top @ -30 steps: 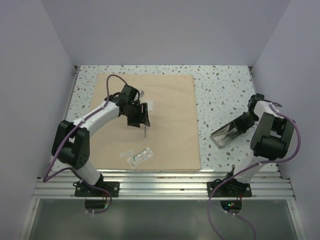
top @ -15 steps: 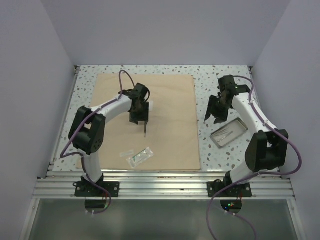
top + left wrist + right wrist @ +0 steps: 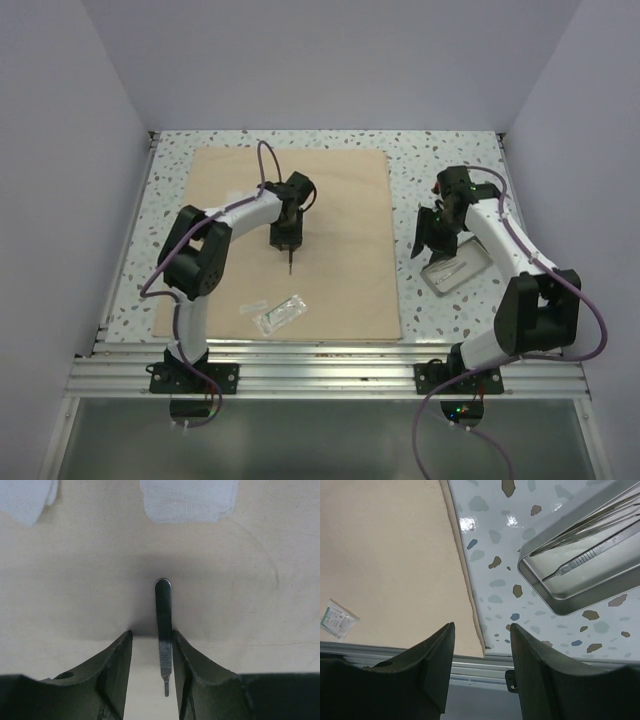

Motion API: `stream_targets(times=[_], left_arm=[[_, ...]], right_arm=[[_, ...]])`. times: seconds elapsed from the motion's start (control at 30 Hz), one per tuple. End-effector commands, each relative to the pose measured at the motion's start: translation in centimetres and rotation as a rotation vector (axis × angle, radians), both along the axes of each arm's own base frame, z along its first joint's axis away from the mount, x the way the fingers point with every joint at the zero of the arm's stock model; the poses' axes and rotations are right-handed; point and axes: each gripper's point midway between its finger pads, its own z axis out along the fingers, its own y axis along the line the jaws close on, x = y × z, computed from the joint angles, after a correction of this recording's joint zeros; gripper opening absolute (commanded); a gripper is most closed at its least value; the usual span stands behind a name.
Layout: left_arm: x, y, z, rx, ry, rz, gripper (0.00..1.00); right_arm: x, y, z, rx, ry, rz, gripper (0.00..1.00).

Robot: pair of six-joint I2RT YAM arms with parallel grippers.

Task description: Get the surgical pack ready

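Top view: cloth (image 3: 330,200) lay flat, spread over table (image 3: 440,160) left of centre; left gripper (image 3: 287,243) hovered mid-cloth; right gripper (image 3: 432,240) hung by tray (image 3: 462,277), off cloth's right edge.
Left wrist: jaws apart, straddling metal handle (image 3: 163,625) lying on cloth, gauze (image 3: 189,500) beyond.
Right wrist: jaws spread, nothing between; instruments (image 3: 585,555) lay in tray.

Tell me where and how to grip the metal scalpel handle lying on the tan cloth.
Grip the scalpel handle across its narrow width at the ribbed section, coming straight down from above. It lies flat on the cloth wrap, long and thin, so only its two long edges can be pinched. The left gripper straddles it, one finger on each side, jaws open.
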Motion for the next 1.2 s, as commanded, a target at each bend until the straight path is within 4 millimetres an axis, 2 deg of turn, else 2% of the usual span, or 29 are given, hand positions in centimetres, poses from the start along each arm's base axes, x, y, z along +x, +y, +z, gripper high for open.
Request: stream_targets(times=[0.0,0.23,0.4,0.5,0.53,0.6,0.73,0.77,0.8,0.83,0.97,1.0,1.03,1.17], left_arm=[[0.4,0.9,-0.3,0.060,-0.015,0.042,0.41],[0.4,0.6,-1.8,0.057,0.007,0.036,0.38],[0.7,-0.8,-1.3,-0.020,0.004,-0.003,0.21],[1.2,-1.1,0.2,-0.052,-0.020,-0.022,0.13],[1.4,-1.1,1.0,-0.064,-0.029,-0.025,0.05],[1.5,-0.8,1.8,-0.092,-0.021,-0.019,0.00],[2.2,-0.7,5.7,-0.187,-0.056,-0.025,0.00],[1.8,-1.5,6.5,-0.251,-0.041,-0.046,0.00],[1.8,-1.6,7.2,-0.282,-0.043,-0.052,0.00],[1.5,-1.8,8.0,-0.308,-0.046,-0.063,0.00],[-0.3,-3.9,9.6,-0.460,-0.014,-0.131,0.00],[-1.0,-4.0,9.2,-0.476,0.007,-0.132,0.00],[-1.1,-4.4,10.1,-0.512,-0.018,-0.145,0.00],[-3.1,-6.5,11.7,-0.685,0.002,-0.221,0.00]], right_arm=[[0.1,0.5,1.1,0.022,-0.048,0.025,0.52],[0.3,1.0,1.5,-0.001,-0.053,0.046,0.52],[0.6,3.1,2.0,0.017,-0.073,0.105,0.54],[0.8,4.6,2.2,0.051,-0.078,0.130,0.58],[0.8,5.0,2.2,0.064,-0.077,0.130,0.61],[0.7,6.3,2.3,0.115,-0.068,0.149,0.61],[0.8,10.1,2.4,0.292,-0.065,0.219,0.63],[0.5,10.9,2.1,0.327,-0.047,0.203,0.64],[1.3,11.7,2.0,0.369,-0.075,0.195,0.64],[0.9,12.7,1.7,0.434,-0.036,0.156,0.64],[2.5,16.0,2.2,0.570,-0.073,0.123,0.63],[3.1,16.7,2.5,0.587,-0.099,0.130,0.63],[3.6,17.4,2.6,0.593,-0.092,0.129,0.63],[4.3,20.6,3.4,0.664,-0.102,0.166,0.63]])
